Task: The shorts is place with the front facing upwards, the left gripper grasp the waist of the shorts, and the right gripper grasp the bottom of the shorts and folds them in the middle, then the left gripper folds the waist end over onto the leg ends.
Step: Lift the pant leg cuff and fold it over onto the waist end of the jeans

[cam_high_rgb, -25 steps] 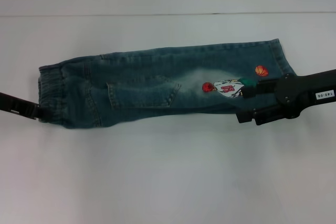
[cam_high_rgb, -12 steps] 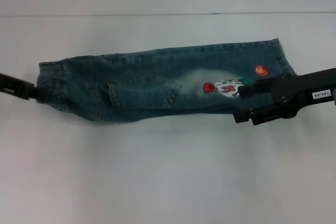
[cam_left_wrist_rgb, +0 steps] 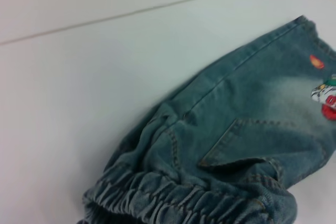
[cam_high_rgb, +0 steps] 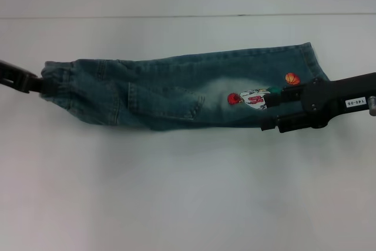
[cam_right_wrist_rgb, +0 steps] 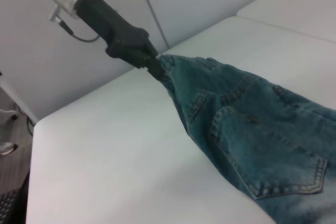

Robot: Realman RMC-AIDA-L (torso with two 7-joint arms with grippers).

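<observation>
We see the shorts (cam_high_rgb: 176, 92) lying on the white worktop (cam_high_rgb: 176, 192), already doubled lengthwise into one long narrow band. Their long axis runs across our head view, left to right, tilted slightly so the leg end sits a little farther from us than the waist end. The waist of the shorts (cam_left_wrist_rgb: 173, 198), a gathered puckered band, points toward our left; the leg ends (cam_high_rgb: 308, 60) point toward our right. A back pocket (cam_high_rgb: 167, 101) faces up near the middle, and the cartoon print (cam_high_rgb: 254, 98) with its orange basketball (cam_high_rgb: 292, 78) lies nearer the hems. The left hand (cam_high_rgb: 42, 84) is at the far left edge of the head view, pinching the bunched waist; in the right wrist view the denim rises from the worktop to a point at that grip (cam_right_wrist_rgb: 155, 64), the fabric taut and lifted there. The right hand (cam_high_rgb: 271, 110) lies over the leg section just beside the print, its white label (cam_high_rgb: 355, 103) showing on the arm; its fingers are spread, not closed on the cloth.
</observation>
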